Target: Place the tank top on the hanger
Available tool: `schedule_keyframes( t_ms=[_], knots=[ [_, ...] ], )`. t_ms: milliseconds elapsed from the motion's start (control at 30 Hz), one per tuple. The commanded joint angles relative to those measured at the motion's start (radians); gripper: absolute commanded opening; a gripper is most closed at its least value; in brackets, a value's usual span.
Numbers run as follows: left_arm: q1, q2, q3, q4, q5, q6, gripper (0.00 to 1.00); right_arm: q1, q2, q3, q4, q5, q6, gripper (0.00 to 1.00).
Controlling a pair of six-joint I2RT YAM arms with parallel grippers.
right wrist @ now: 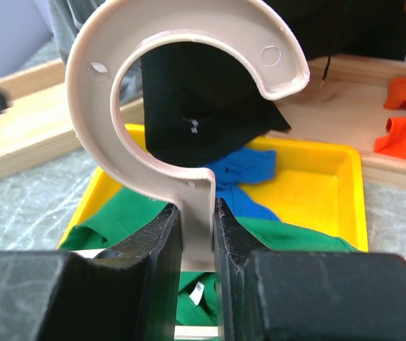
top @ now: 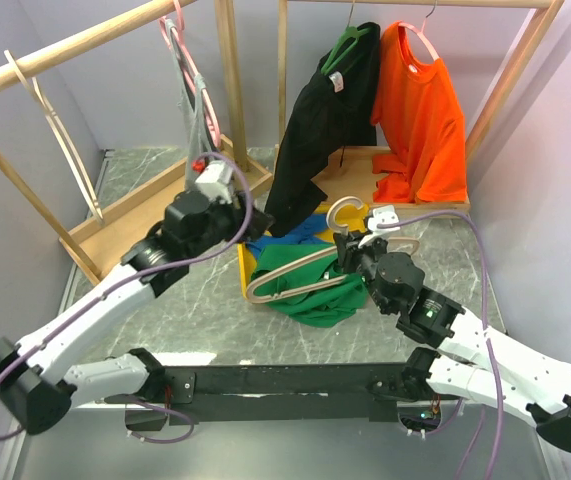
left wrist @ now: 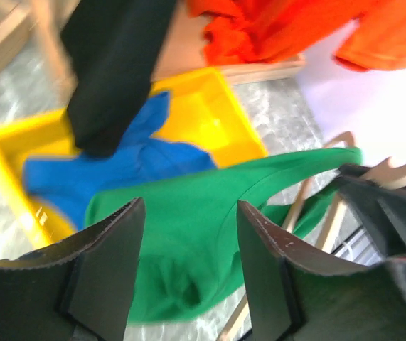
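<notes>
The green tank top (top: 310,285) hangs partly draped over the light hanger (top: 295,275) beside the yellow tray. My right gripper (top: 350,250) is shut on the hanger's neck, just below its thick curved hook (right wrist: 181,92); the stem (right wrist: 198,227) is pinched between the fingers, with the green top (right wrist: 128,213) below. My left gripper (top: 215,205) is open and empty, raised left of the tray. In the left wrist view the green top (left wrist: 188,220) lies beyond the open fingers (left wrist: 110,256), and the hanger's bars (left wrist: 309,206) show at the right.
A yellow tray (top: 243,268) holds a blue garment (top: 295,235). A wooden rack behind carries a black shirt (top: 325,120) on a green hanger, an orange shirt (top: 420,110), a grey tank top (top: 193,100) on a pink hanger and a spare wooden hanger (top: 60,140).
</notes>
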Motion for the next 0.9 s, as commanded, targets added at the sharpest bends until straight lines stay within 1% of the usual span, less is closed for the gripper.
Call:
schedule_keyframes(
  t_ms=[0,100,133,200,267,300,367,400,433,567,667,767,800,867],
  knots=[
    [0.014,-0.151,-0.136,-0.098,-0.054,-0.084,0.59,0.012,0.000,0.009,-0.033,0.057,0.009,0.00],
    [0.014,-0.260,-0.242,-0.087,-0.040,-0.087,0.60,0.014,0.005,-0.002,-0.027,0.071,0.012,0.00],
    [0.017,-0.274,-0.259,-0.095,-0.039,-0.090,0.60,0.012,0.003,-0.005,-0.020,0.078,0.018,0.00],
    [0.017,-0.291,-0.296,-0.103,-0.015,-0.093,0.54,0.012,0.007,0.000,-0.030,0.101,0.025,0.00],
    [0.017,-0.302,-0.328,-0.092,-0.008,-0.107,0.53,0.014,0.003,0.001,-0.031,0.124,0.025,0.00],
    [0.017,-0.311,-0.352,-0.083,-0.008,-0.108,0.50,0.014,0.000,0.001,-0.040,0.136,0.032,0.00],
    [0.017,-0.319,-0.377,-0.069,0.027,-0.116,0.50,0.012,-0.003,0.008,-0.060,0.156,0.045,0.00],
    [0.018,-0.326,-0.398,-0.055,0.050,-0.113,0.46,0.014,-0.006,0.005,-0.059,0.172,0.045,0.00],
    [0.017,-0.331,-0.408,-0.031,0.067,-0.104,0.45,0.014,-0.007,0.008,-0.066,0.184,0.057,0.00],
    [0.017,-0.372,-0.455,0.009,0.113,-0.091,0.44,0.012,0.006,0.031,-0.099,0.209,0.069,0.00],
    [0.017,-0.449,-0.494,0.009,0.108,-0.104,0.43,0.014,0.020,0.047,-0.125,0.238,0.088,0.00],
    [0.017,-0.497,-0.523,0.014,0.107,-0.128,0.39,0.014,0.034,0.066,-0.149,0.267,0.111,0.00],
    [0.017,-0.526,-0.536,0.017,0.108,-0.134,0.35,0.014,0.043,0.072,-0.157,0.274,0.118,0.00],
    [0.017,-0.550,-0.552,0.029,0.124,-0.154,0.33,0.012,0.059,0.093,-0.181,0.300,0.144,0.00]
  ],
)
